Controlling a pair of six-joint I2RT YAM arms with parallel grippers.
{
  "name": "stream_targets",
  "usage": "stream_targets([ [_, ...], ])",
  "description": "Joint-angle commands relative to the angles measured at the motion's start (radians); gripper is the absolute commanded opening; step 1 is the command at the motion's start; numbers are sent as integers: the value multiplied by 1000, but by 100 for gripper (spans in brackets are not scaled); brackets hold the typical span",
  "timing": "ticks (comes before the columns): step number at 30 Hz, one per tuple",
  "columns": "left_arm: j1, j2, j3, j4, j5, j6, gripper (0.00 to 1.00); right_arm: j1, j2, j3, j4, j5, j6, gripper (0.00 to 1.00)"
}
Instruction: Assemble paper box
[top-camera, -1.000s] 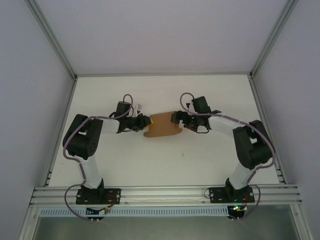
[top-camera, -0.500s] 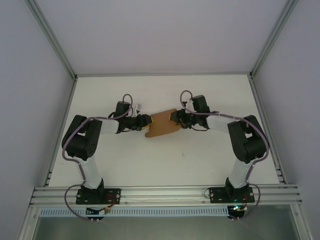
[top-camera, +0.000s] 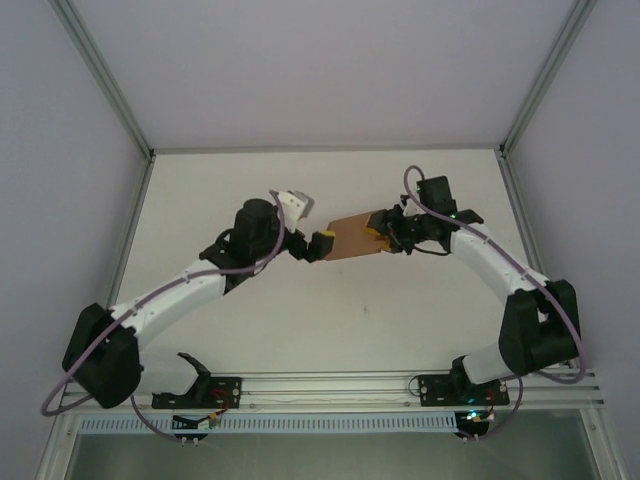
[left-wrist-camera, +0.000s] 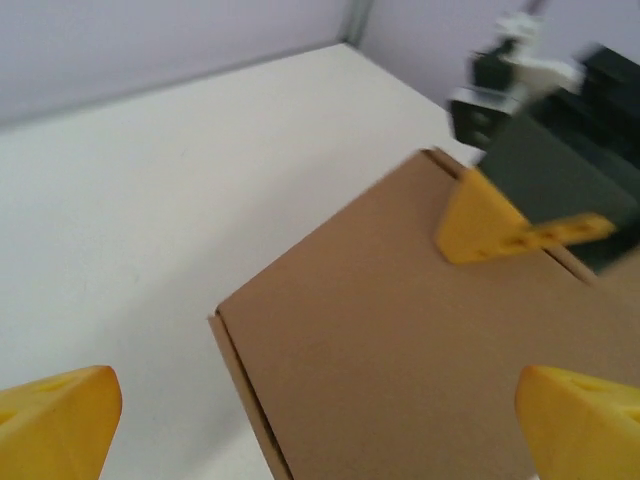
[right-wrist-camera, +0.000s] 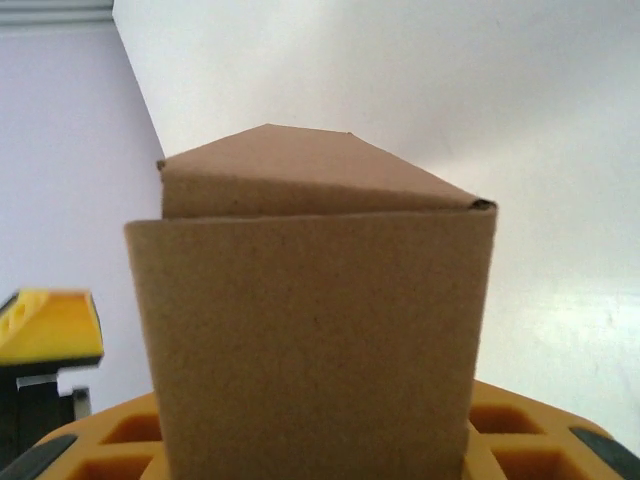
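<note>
Paper box (top-camera: 352, 238) held over the middle of the tabletop (top-camera: 420, 310), its long axis running left–right between the arms. Right gripper (top-camera: 377, 231) fingers pinch its right end. Left gripper (top-camera: 320, 244) fingers are spread wide at its left end.

A white counter (top-camera: 330, 320) is stretching from the near edge to the back wall, its surface looking smooth and matte. Pale lavender-grey wall panels (top-camera: 320, 70) are closing it in at the back and along both sides. Silver aluminium posts (top-camera: 100, 75) are rising from the two far corners. A ribbed aluminium rail (top-camera: 330, 388) is running across the near edge. A tiny dark speck (top-camera: 367, 311) is sitting on the counter, toward the front.
</note>
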Motion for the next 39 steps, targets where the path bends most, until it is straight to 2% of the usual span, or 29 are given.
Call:
stream_targets([
  [1, -50, -63, 18, -156, -54, 284, 100, -32, -63, 40, -161, -27, 66, 33],
  [3, -83, -94, 41, -221, 0, 347, 100, -44, -83, 58, -197, -34, 73, 33],
  [6, -135, -112, 74, -294, -14, 423, 100, -54, -82, 87, -255, -112, 106, 32],
  [10, -186, -61, 163, -414, -42, 433, 100, -54, -72, 78, -224, -233, 202, 30],
  [12, -206, -41, 166, -409, -80, 473, 100, -53, -63, 82, -211, -272, 236, 29],
  [15, -221, 3, 207, -455, -147, 511, 100, -53, -53, 106, -221, -299, 246, 30],
  [19, -232, 25, 251, -512, -144, 535, 100, -54, -41, 124, -235, -328, 250, 29],
  [23, -233, 19, 256, -504, -168, 573, 98, -54, -25, 112, -222, -419, 286, 29],
  [28, -235, 45, 302, -552, -217, 604, 87, -54, -42, 97, -182, -447, 333, 29],
  [30, -235, 51, 308, -547, -224, 612, 78, -54, -49, 103, -189, -452, 333, 30],
  [36, -237, 49, 287, -451, -217, 620, 52, -53, -65, 89, -187, -435, 325, 41],
  [39, -237, 57, 298, -439, -220, 622, 48, -54, -67, 76, -161, -438, 339, 44],
])
